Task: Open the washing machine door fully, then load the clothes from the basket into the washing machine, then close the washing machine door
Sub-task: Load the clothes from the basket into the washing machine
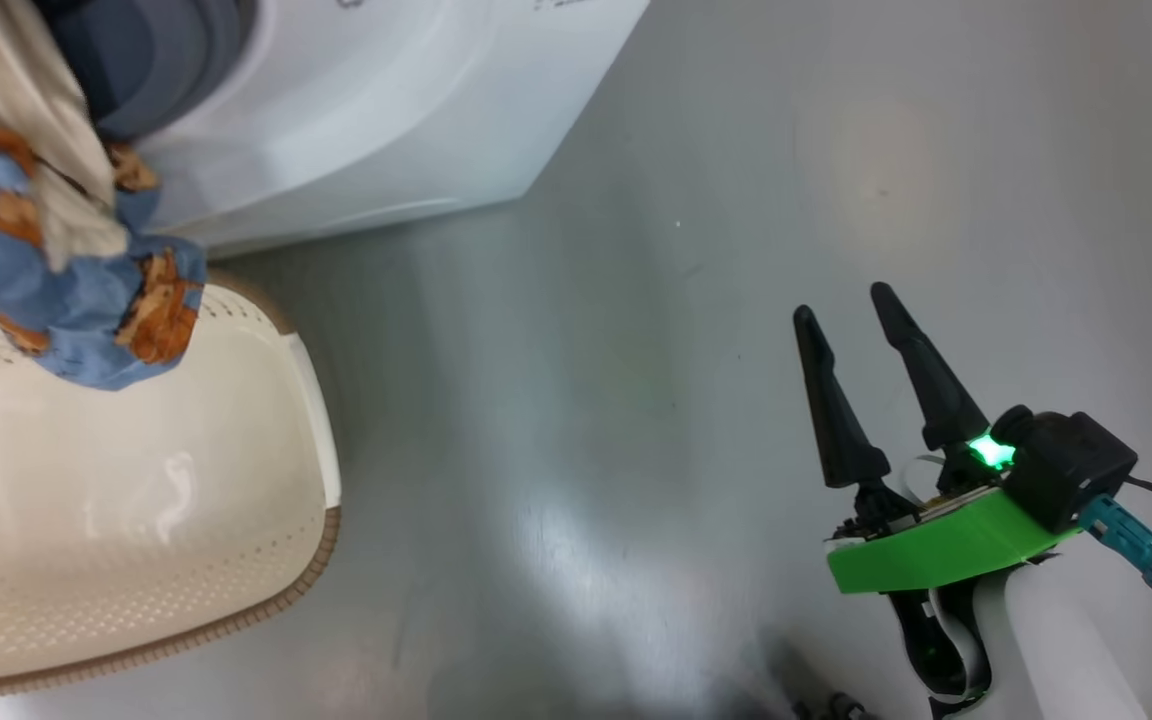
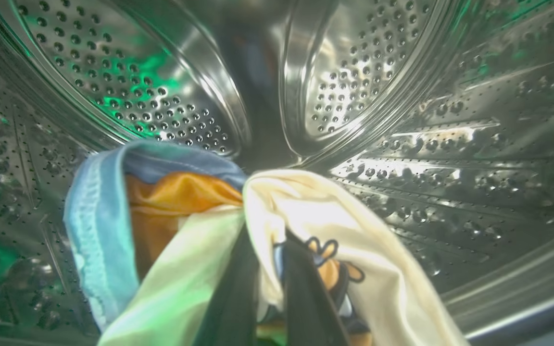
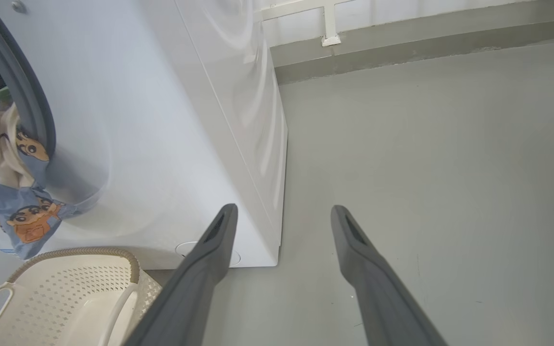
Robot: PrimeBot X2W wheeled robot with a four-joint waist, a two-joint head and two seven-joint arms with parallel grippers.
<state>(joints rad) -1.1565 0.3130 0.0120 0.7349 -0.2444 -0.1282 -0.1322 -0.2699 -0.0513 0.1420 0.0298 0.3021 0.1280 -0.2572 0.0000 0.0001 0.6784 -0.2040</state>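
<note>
Clothes inside drum, L-wrist cam; basket, head cam.

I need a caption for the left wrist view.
Left tool, shut on the clothes, holds them inside the washing machine drum.

The clothes hang from the washing machine mouth above the basket, which sits on the floor before it.

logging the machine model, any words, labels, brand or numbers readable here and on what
No text can be read.
washing machine: dark print at the head view's top edge, cut off by the frame, unreadable.
clothes: cartoon figures, no words visible.
</note>
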